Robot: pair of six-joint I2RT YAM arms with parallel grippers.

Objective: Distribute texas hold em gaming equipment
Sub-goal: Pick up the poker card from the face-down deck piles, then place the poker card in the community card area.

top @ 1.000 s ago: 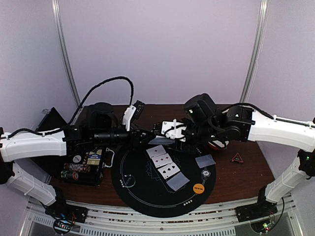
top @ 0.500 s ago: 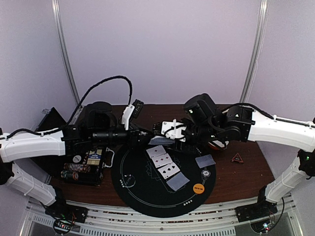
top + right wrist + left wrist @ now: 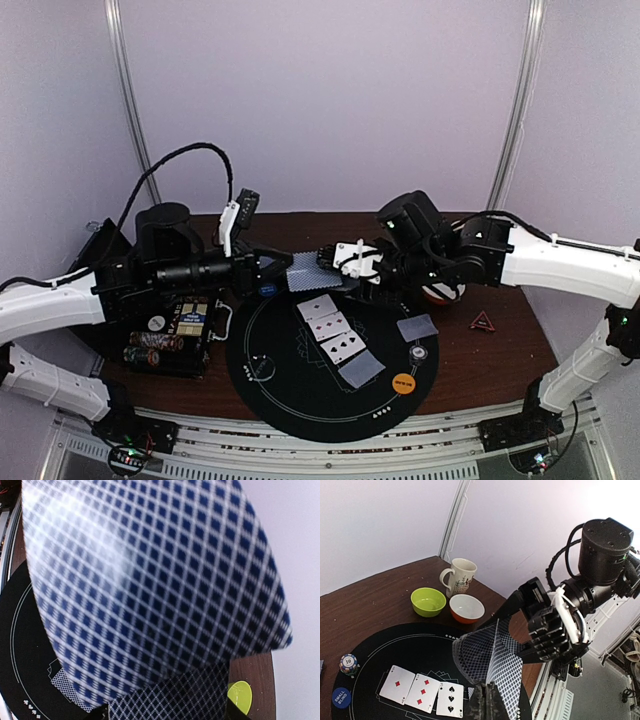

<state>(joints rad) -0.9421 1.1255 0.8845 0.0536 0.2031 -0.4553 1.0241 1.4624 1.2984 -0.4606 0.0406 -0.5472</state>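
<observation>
Left gripper (image 3: 283, 268) is clamped on one card (image 3: 303, 270), right gripper (image 3: 335, 262) gripping the deck (image 3: 170, 700); dealing, I reckon. Next it needs laying flat on the mat (image 3: 290, 390).

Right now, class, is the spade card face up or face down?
Face up: the spade card shows black pips on white.

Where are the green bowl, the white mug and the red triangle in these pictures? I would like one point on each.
green bowl (image 3: 428, 611): left wrist view, front outer wall.
white mug (image 3: 461, 580): left wrist view, patterned side.
red triangle (image 3: 482, 321): top external view, its middle.
</observation>
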